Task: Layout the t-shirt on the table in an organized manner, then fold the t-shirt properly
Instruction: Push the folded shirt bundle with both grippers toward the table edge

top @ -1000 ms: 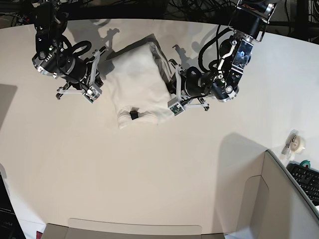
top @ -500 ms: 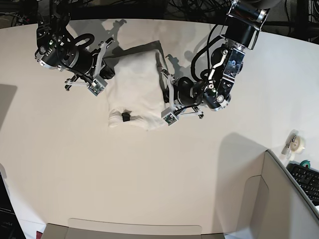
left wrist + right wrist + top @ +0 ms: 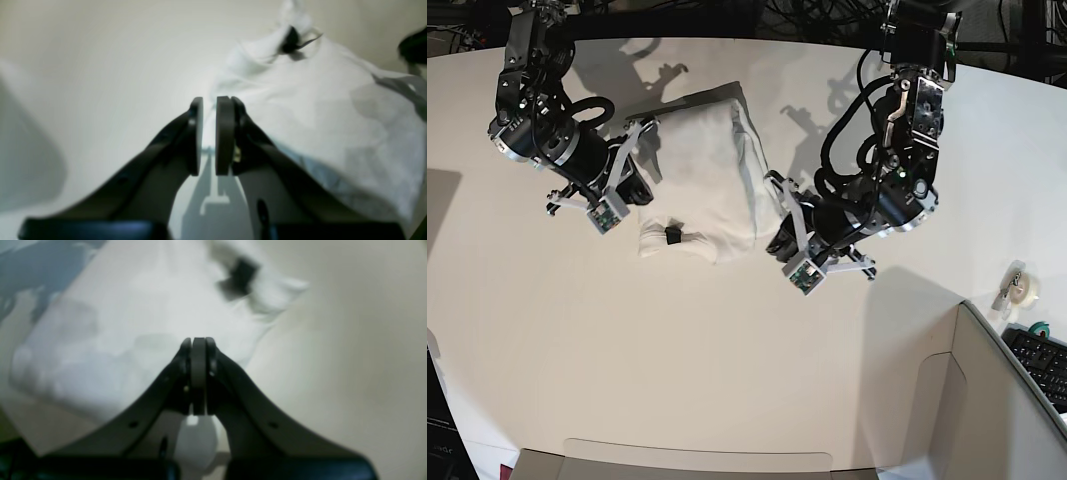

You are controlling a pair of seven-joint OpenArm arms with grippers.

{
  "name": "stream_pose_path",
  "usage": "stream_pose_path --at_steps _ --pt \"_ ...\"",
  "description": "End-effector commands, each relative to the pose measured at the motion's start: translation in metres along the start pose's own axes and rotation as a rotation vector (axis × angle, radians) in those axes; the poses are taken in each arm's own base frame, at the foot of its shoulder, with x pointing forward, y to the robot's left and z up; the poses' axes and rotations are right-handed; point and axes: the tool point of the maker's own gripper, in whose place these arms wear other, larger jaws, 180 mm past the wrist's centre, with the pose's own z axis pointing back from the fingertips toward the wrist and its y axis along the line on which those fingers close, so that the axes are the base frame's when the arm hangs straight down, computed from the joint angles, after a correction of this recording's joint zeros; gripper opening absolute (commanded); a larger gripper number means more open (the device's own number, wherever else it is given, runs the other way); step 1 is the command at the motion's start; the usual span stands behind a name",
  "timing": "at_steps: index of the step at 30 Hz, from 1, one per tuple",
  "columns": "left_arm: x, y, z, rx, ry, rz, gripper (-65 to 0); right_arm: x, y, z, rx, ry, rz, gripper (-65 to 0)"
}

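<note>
The t-shirt lies folded into a white oblong on the table, plain side up, with a small black tag at its near end. My left gripper hangs just off the shirt's right edge. In the left wrist view the left gripper is open by a narrow gap with nothing in it, and the t-shirt lies to its right. My right gripper is at the shirt's left edge. In the right wrist view the right gripper is shut and empty above the t-shirt.
A grey box stands at the near right corner, with a tape roll and a keyboard beyond it. A cardboard flap lies along the near edge. Cables hang behind the table's far edge.
My left gripper has opened a little, let go of the shirt's right edge and drawn back toward the near right. The shirt's near end has slid a little left. The right arm has dropped beside it.
</note>
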Motion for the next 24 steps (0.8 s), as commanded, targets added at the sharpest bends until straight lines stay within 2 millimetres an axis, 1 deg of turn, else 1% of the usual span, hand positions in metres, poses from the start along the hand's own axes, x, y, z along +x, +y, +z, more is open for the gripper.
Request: stream_pose_path --at_steps 1,2,4,6,8,9,11,13,15,17,18,20,24 --pt "0.002 0.004 0.006 0.014 -0.009 0.005 -56.1 0.019 -0.004 0.002 -0.011 -0.064 0.007 -65.0" --pt "-0.007 0.006 0.007 0.02 0.02 0.02 -56.8 0.022 -0.008 -0.001 -0.025 -0.068 0.005 -65.0" --pt "-0.027 0.005 0.007 0.017 0.085 0.042 -59.2 0.027 -0.012 -0.006 -0.054 -0.067 0.004 -65.0" --pt "-0.056 -0.001 0.007 0.0 0.165 0.052 -64.2 0.028 -0.014 -0.014 -0.089 -0.047 -0.007 -65.0" --pt "-0.08 -0.009 0.004 -0.023 0.219 0.083 -65.0 0.025 -0.013 -0.023 -0.108 -0.023 -0.029 -65.0" --pt "-0.089 -0.012 0.003 -0.034 0.235 0.098 -65.0 0.024 -0.012 -0.028 -0.117 -0.008 -0.032 -65.0" --pt "-0.1 -0.015 -0.002 -0.045 0.237 0.129 -65.0 0.02 -0.007 -0.039 -0.112 0.029 -0.02 -65.0" --pt "-0.115 -0.018 -0.009 -0.058 0.25 0.178 -65.0 0.022 -0.001 -0.048 -0.101 0.031 0.002 -65.0" --pt "-0.128 -0.018 -0.017 -0.059 0.263 0.23 -65.0 0.024 0.009 -0.058 -0.07 0.022 0.028 -65.0" --pt "-0.136 -0.017 -0.023 -0.054 0.259 0.274 -65.0 0.022 0.016 -0.066 -0.05 0.032 0.044 -65.0" --pt "-0.137 -0.016 -0.025 -0.052 0.253 0.284 -65.0 0.02 0.018 -0.069 -0.047 0.042 0.049 -65.0" --pt "-0.139 -0.015 -0.027 -0.043 0.247 0.305 -65.0 0.023 0.021 -0.075 -0.044 0.033 0.037 -65.0" --pt "-0.144 -0.013 -0.03 -0.036 0.256 0.327 -65.0 0.022 0.021 -0.083 -0.049 0.019 -0.009 -65.0"
